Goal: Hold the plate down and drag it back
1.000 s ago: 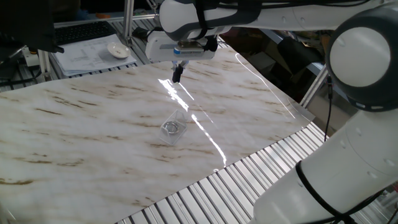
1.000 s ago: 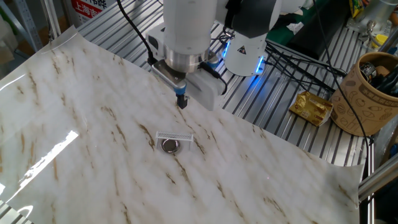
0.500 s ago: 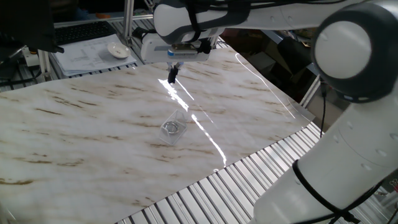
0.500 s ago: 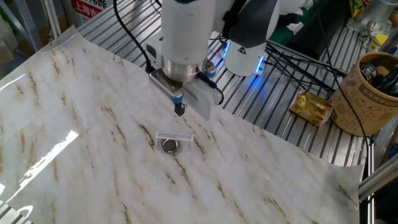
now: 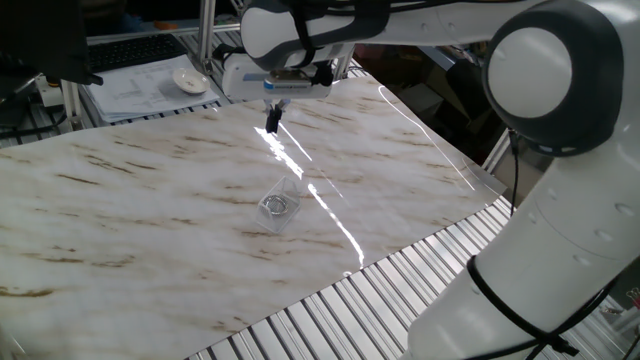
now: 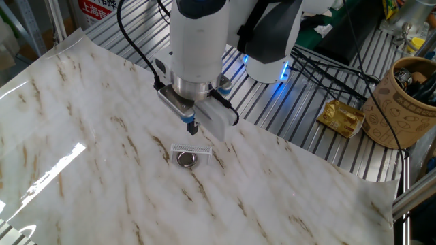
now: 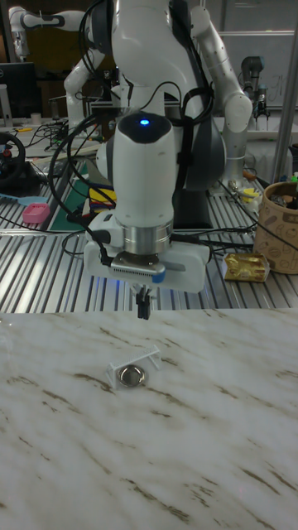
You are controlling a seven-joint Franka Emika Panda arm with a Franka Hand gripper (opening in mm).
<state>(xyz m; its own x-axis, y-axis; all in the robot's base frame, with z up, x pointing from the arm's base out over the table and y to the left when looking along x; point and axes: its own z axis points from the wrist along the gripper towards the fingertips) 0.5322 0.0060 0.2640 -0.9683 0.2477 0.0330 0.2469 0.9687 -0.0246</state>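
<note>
The plate [image 5: 278,206] [image 6: 187,160] [image 7: 131,375] is a tiny silvery round disc lying flat on the marble-patterned sheet [image 5: 150,220]. A clear rectangular plastic piece [image 6: 191,149] [image 7: 136,364] lies against it. My gripper [image 5: 272,121] [image 6: 192,127] [image 7: 142,311] hangs above the sheet, behind the plate and apart from it. Its fingers are pressed together with nothing between them.
A white shallow dish [image 5: 189,81] sits on papers at the far left of one fixed view. A patterned brown cup [image 6: 406,102] and a gold foil packet [image 6: 342,118] stand on the slatted metal table [image 6: 306,129] beside the sheet. The robot base [image 7: 157,124] rises behind.
My gripper has sunk a little and moved forward, closer to a spot above the plate. The plate and plastic piece have not moved.
</note>
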